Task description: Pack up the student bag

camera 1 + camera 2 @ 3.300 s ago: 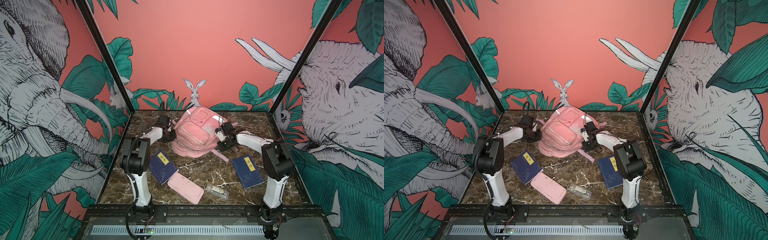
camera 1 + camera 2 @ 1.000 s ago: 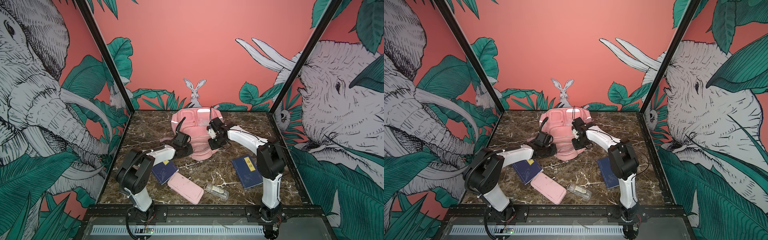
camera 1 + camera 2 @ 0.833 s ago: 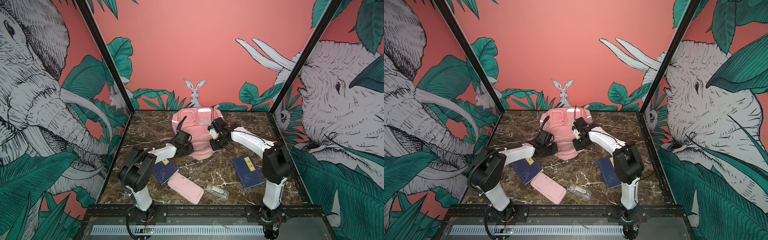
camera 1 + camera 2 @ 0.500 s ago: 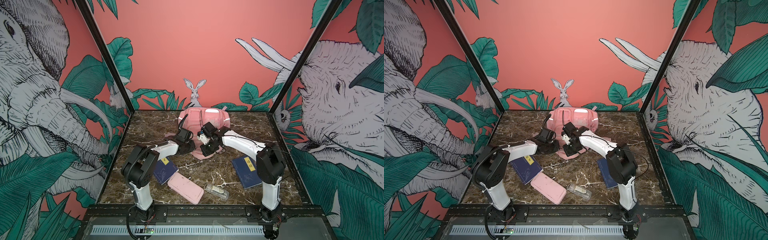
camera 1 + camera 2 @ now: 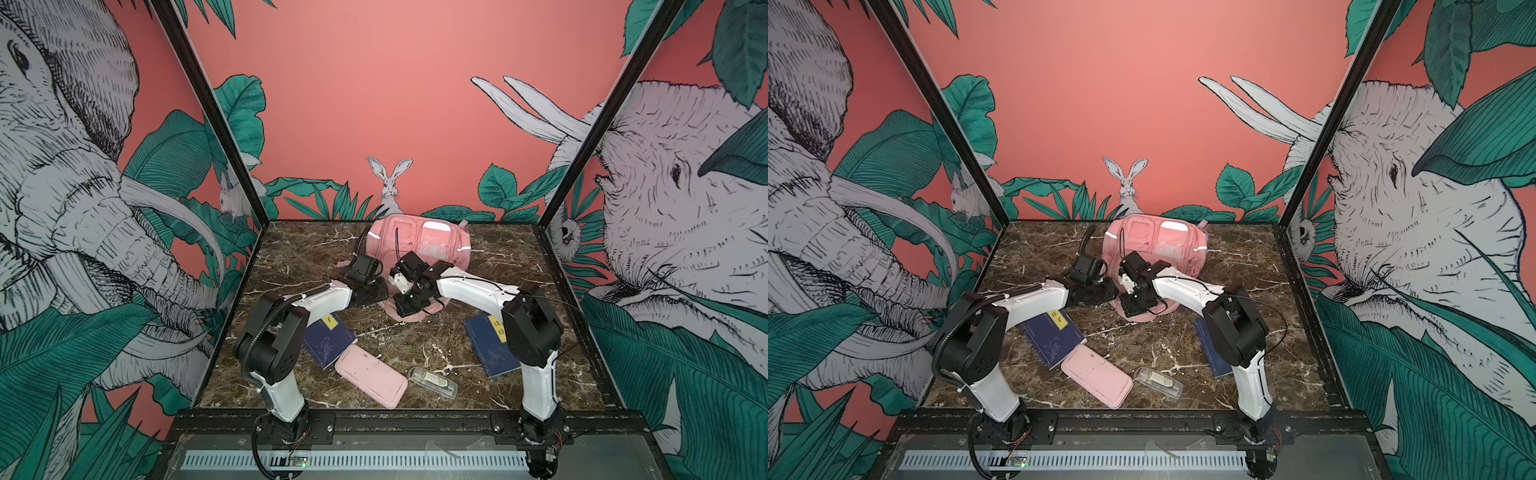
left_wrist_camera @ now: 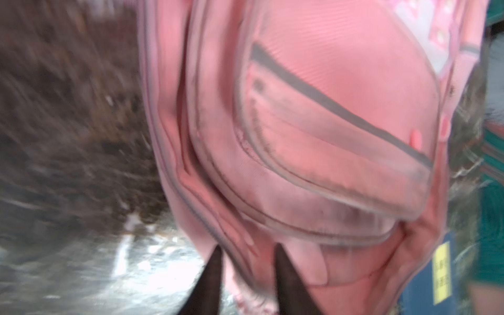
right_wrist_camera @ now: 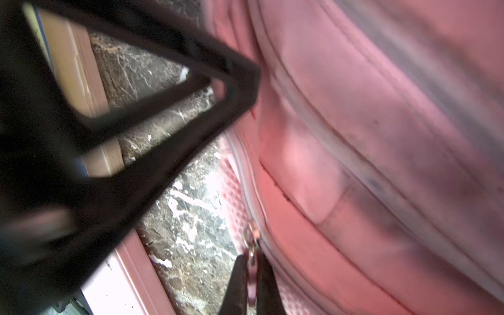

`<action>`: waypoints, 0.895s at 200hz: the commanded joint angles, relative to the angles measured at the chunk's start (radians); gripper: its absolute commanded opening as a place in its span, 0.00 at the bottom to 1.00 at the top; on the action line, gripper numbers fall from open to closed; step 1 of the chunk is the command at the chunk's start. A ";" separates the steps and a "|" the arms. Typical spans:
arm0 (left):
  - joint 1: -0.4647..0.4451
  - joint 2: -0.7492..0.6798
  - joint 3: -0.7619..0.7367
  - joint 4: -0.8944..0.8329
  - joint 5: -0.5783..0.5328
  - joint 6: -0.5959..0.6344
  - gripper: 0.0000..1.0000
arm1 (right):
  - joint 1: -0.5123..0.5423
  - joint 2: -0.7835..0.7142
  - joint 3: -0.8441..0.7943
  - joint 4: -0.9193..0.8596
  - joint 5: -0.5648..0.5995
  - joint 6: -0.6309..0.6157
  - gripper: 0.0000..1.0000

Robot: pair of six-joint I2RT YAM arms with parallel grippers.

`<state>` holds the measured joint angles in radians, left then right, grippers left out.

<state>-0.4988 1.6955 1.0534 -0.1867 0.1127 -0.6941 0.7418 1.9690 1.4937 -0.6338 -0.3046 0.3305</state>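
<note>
Because the bag [image 5: 419, 241], at the surface's [image 5: 415, 345] far centre, must open before packing, the right hand [image 7: 253, 259] pinches its zip pull [image 7: 251, 237] while the left hand [image 6: 246, 253], fingers [image 6: 210, 278] parted, likely braces its edge.

The student bag's [image 7: 354, 136] zip pull [image 7: 251, 237] between the closed tips of the right hand [image 7: 252, 266], marble table [image 7: 191, 218] alongside.
</note>
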 commanded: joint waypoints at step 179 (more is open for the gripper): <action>0.114 0.613 0.900 -0.389 0.100 0.371 0.57 | -0.022 -0.218 -0.242 0.074 -0.005 0.026 0.00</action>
<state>-0.3943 2.2940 1.9186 -0.5629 0.1547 -0.3149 0.7193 1.7855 1.2617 -0.5629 -0.3027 0.3557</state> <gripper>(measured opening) 0.579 0.049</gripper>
